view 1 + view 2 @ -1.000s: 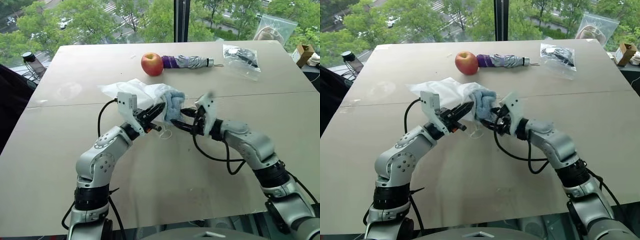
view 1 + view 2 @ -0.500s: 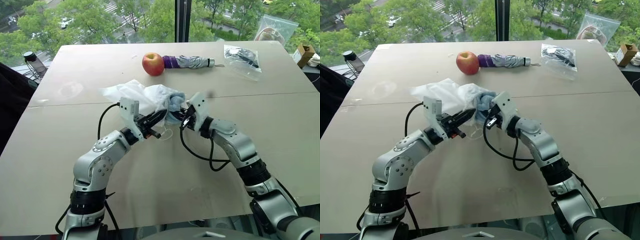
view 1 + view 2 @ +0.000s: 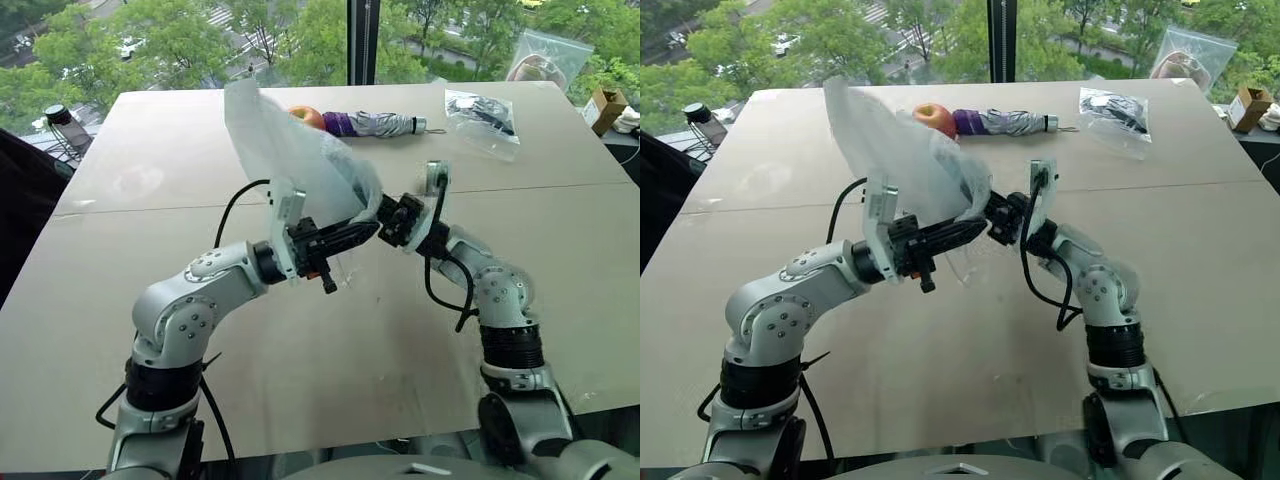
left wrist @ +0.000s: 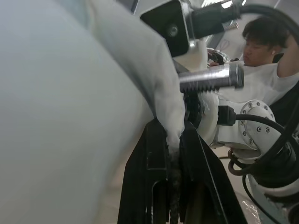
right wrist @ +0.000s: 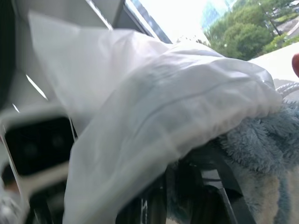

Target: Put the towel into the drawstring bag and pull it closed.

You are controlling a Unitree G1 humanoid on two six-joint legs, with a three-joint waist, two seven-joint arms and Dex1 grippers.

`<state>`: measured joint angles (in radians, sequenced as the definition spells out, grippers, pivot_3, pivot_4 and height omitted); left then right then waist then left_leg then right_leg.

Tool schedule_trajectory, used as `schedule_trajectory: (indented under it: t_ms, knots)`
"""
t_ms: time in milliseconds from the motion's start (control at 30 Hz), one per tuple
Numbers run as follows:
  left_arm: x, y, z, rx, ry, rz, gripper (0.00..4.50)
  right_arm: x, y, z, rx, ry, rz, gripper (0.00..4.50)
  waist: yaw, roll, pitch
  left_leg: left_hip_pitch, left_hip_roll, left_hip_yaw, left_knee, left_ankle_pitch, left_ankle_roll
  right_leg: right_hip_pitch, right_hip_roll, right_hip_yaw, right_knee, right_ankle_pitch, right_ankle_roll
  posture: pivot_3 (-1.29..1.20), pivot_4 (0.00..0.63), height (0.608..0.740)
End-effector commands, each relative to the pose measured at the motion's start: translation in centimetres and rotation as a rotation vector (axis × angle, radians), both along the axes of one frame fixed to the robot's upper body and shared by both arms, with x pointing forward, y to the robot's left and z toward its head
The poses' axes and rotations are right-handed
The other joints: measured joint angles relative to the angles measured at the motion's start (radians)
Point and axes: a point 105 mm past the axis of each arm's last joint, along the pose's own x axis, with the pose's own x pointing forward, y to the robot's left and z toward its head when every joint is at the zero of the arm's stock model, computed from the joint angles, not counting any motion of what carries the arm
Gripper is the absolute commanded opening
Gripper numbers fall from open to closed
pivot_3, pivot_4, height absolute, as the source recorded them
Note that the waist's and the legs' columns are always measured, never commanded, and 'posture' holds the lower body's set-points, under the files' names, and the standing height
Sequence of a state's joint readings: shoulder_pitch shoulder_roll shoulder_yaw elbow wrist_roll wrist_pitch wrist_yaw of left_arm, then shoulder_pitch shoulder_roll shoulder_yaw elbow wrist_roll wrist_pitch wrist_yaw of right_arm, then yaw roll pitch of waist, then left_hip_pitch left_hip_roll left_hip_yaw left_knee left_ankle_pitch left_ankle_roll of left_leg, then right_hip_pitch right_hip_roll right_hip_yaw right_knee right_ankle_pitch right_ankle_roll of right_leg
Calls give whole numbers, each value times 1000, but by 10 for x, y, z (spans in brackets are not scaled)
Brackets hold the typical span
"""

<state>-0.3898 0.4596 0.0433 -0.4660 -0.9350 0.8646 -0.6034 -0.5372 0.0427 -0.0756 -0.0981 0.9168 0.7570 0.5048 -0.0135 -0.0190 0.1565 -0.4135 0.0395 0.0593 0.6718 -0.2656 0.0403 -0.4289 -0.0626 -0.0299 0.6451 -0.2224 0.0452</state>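
Behind bag (image 3: 290, 150), apple (image 3: 309, 115) seemingly half-hidden.

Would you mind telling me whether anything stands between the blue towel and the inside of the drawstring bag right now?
Nothing visible does. The towel sits at the mouth of the drawstring bag, partly under its fabric. The left gripper is shut on the bag's edge and the right gripper is shut at the towel; both hold the bag lifted off the table.

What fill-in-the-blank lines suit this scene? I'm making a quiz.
1. Both grippers, left and right, hold the bag ____ the table.
2. The fruit behind the bag is an ____.
3. The towel at the bag's mouth is ____.
Answers: above; apple; blue
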Motion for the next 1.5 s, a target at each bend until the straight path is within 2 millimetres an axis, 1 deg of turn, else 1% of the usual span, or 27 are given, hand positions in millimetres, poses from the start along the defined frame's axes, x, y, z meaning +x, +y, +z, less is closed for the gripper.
schedule_trajectory:
  t_ms: [33, 167, 267, 333, 400, 467, 500, 533, 567, 600, 633, 700, 733, 867, 967, 1033, 1133, 1233, 1300, 1367, 1433, 1500]
  knots:
    - [-10, -11, 2, -7, -8, -61, 0, 6, 5, 23, 141, 66, -33, 30, 0, 0, 0, 0, 0, 0, 0, 0, 0, 0, 0, 0, 0, 0, 0, 0, 150, 740]
    - [-11, -13, 1, -22, -4, -56, 0, 26, 6, 22, 223, 240, -143, 30, 3, 0, 0, 0, -1, 0, 1, 1, -1, 0, -1, 1, 0, 0, 0, 0, 150, 740]
    - [-8, -13, 2, -31, -15, -25, 0, 42, 2, 13, 217, 358, -253, 30, 1, 0, 0, -1, -1, 1, 1, 2, -4, 0, -2, 1, -1, 0, 0, 0, 150, 740]
    - [1, -10, 4, -41, -37, 36, 0, 46, -2, 9, 161, 365, -308, 30, -1, 0, 0, -1, -1, 1, 1, 2, -4, 0, -2, 1, -1, 0, 0, 0, 150, 740]
    - [16, -3, 6, -49, -59, 126, 0, 46, -4, 6, 70, 310, -333, 30, -2, 0, 0, -1, -1, 1, 1, 2, -3, 0, -1, 1, 0, 0, 0, 0, 150, 740]
    - [32, 6, 8, -67, -71, 223, 0, 42, -6, 2, 22, 276, -320, 845, -2, 0, 0, -1, -1, 1, 1, 2, -2, -1, 0, 1, 0, 0, 0, 0, 150, 740]
    - [39, 10, 11, -81, -81, 269, 0, 39, -8, 1, -4, 250, -311, 1091, -1, 0, 0, 0, -1, 0, 1, 1, -2, -1, 0, 1, 1, 0, 0, 0, 150, 740]
    - [46, 15, 12, -93, -88, 313, 0, 37, -10, 0, -37, 221, -307, 1434, 0, 0, 0, 0, -1, 0, 1, 1, -2, -1, 0, 1, 1, 0, 0, 0, 150, 740]
    - [53, 20, 14, -105, -93, 361, 0, 35, -13, -3, -88, 188, -310, 2011, 0, 0, 0, -1, -1, 0, 1, 1, -2, -1, 0, 1, 1, 0, 0, 0, 150, 740]
    - [58, 24, 15, -114, -96, 395, 0, 34, -15, -6, -138, 156, -316, 2411, 1, 0, 0, -1, -1, 0, 1, 1, -1, -1, 0, 1, 1, 0, 0, 0, 150, 740]
    - [63, 28, 16, -121, -95, 424, 0, 32, -17, -11, -214, 110, -326, 2975, 2, 0, 0, -1, -1, 1, 1, 1, -1, -1, 0, 1, 0, 0, 0, 0, 150, 740]
    - [69, 33, 16, -141, -86, 465, 0, 21, -18, -21, -380, -7, -274, 3907, 4, 0, 0, -1, -1, 1, 1, 1, -1, 0, -1, 1, -1, 0, 0, 0, 150, 740]
    - [71, 35, 15, -150, -77, 479, 0, 15, -19, -24, -425, -46, -243, 4335, 3, 0, 0, -2, -2, 1, 1, 0, 0, 0, -1, 1, -2, 0, 0, 0, 150, 740]
    - [74, 42, 11, -167, -48, 509, 0, 0, -30, -30, -560, -170, -159, 4335, -1, 0, 0, -2, -1, 1, 1, 0, 0, -1, -1, 2, -2, 0, 0, 0, 150, 740]
    - [75, 47, 11, -184, -34, 527, 0, -6, -39, -38, -645, -252, -124, 4335, 1, -1, 0, -1, -1, 0, 1, 0, 0, -1, 0, 0, -2, 0, 0, 0, 150, 740]
    - [75, 50, 13, -211, -23, 536, 0, 7, -51, -47, -739, -293, -209, 4335, 1, -1, 0, -1, -1, 0, 1, 0, 0, 0, 0, 0, -2, 0, 0, 0, 150, 740]
    - [75, 53, 12, -219, -14, 542, 0, 35, -68, -61, -905, -365, -367, 4335, 1, -1, 0, -1, -1, 1, 2, 0, 0, 0, 0, 1, -1, 0, 0, 0, 150, 740]
    - [73, 54, 10, -211, -7, 540, 0, 51, -71, -67, -978, -425, -433, 4335, 1, -1, 0, -1, -1, 1, 3, 0, 0, 0, 0, 2, -1, 0, 0, 0, 150, 740]
    - [71, 52, 9, -206, -5, 533, 0, 64, -71, -64, -931, -386, -496, 4335, -2, -1, 0, -1, -1, 2, 3, 2, -3, 0, 0, 3, -1, 0, 0, 0, 150, 740]
    - [70, 52, 8, -200, -5, 529, 0, 79, -66, -60, -857, -330, -551, 4335, -4, -1, 0, -1, 0, 2, 3, 3, -4, 0, 1, 3, 0, 0, 0, 0, 150, 740]
    - [70, 52, 7, -198, -3, 530, 0, 88, -59, -60, -828, -306, -560, 4335, -2, -1, 0, 0, 0, 2, 3, 3, -5, 0, 1, 3, 0, 0, 0, 0, 150, 740]
    - [70, 52, 6, -195, -1, 532, 0, 99, -51, -64, -804, -262, -566, 4335, 2, -1, 0, 0, 0, 1, 3, 3, -5, 0, 1, 2, 1, 0, 0, 0, 150, 740]
